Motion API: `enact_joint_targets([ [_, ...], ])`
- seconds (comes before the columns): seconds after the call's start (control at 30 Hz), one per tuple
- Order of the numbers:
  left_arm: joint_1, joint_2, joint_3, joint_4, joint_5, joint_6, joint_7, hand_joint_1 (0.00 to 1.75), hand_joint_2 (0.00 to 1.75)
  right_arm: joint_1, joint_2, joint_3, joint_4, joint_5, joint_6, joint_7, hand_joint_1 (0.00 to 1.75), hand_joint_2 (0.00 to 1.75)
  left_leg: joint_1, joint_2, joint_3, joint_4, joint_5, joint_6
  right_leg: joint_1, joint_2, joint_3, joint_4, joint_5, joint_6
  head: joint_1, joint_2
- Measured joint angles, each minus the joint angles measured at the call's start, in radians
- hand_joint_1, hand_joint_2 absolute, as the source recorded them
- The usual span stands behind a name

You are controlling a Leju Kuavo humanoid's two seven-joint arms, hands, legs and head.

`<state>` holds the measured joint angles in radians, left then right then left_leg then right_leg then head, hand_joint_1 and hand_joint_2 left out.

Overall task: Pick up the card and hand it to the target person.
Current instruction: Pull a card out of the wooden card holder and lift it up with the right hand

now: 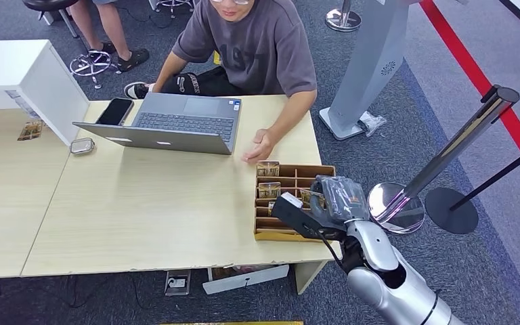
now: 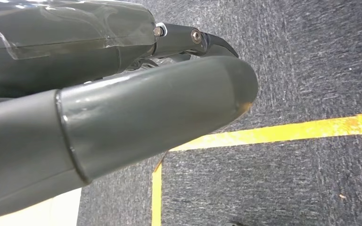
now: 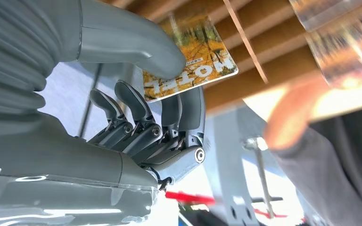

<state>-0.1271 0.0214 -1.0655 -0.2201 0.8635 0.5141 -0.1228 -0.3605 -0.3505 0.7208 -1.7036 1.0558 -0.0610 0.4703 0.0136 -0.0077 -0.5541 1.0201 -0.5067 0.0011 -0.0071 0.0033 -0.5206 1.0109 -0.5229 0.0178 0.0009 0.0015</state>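
Note:
My right hand [image 1: 336, 197] hovers over the near right part of a wooden card tray [image 1: 309, 169] at the table's right end. In the right wrist view the right hand [image 3: 160, 108] pinches a card [image 3: 195, 54] between thumb and fingers; the card has an orange autumn picture and the word HOTEL. The tray's wooden dividers [image 3: 264, 42] lie just behind the card. More cards [image 1: 268, 168] stand in the tray's left slots. The person [image 1: 257, 47] sits across the table, one hand [image 1: 260, 147] resting just beyond the tray. My left hand [image 2: 122, 117] hangs over the floor holding nothing.
An open laptop [image 1: 176, 125] stands in front of the person, a phone [image 1: 115, 111] beside it. A white box [image 1: 27, 78] sits on the far left. A chrome stanchion [image 1: 447, 156] and its base [image 1: 396, 206] stand close to my right arm. Yellow tape [image 2: 283, 132] marks the carpet.

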Motion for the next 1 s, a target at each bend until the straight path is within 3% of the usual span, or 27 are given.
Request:
enact_joint_targets([
  [0.3,0.000,-0.001,0.000,0.000,-0.012,-0.002,-0.006,0.00,0.00,-0.078,-0.010,-0.012,-0.075,-0.017,-0.006,-0.043,1.56,1.75,0.000,0.000,0.000,0.000,0.000,0.000,0.000,0.000,0.000,0.000,0.000,0.000,0.000,0.000],
  [0.57,0.000,-0.002,0.000,0.000,-0.032,-0.007,-0.006,0.00,0.00,-0.148,0.014,-0.021,-0.067,-0.057,-0.119,-0.101,1.64,1.75,0.000,0.000,0.000,0.000,0.000,0.000,0.000,0.000,0.000,0.000,0.000,0.000,0.000,0.000],
  [0.73,-0.006,-0.003,-0.002,0.000,-0.050,-0.013,-0.004,0.00,0.00,-0.220,0.074,-0.022,0.064,-0.098,-0.233,-0.166,1.66,1.75,0.000,-0.001,-0.001,0.000,0.000,0.000,0.000,0.000,0.001,0.000,0.000,0.000,0.000,0.000],
  [1.0,-0.018,-0.002,-0.004,0.000,-0.069,-0.014,0.015,0.00,0.00,-0.306,0.152,-0.020,0.316,-0.128,-0.319,-0.222,1.66,1.75,0.000,-0.002,-0.001,0.000,0.000,0.000,0.000,-0.001,0.000,0.000,0.000,0.000,0.000,0.000],
])
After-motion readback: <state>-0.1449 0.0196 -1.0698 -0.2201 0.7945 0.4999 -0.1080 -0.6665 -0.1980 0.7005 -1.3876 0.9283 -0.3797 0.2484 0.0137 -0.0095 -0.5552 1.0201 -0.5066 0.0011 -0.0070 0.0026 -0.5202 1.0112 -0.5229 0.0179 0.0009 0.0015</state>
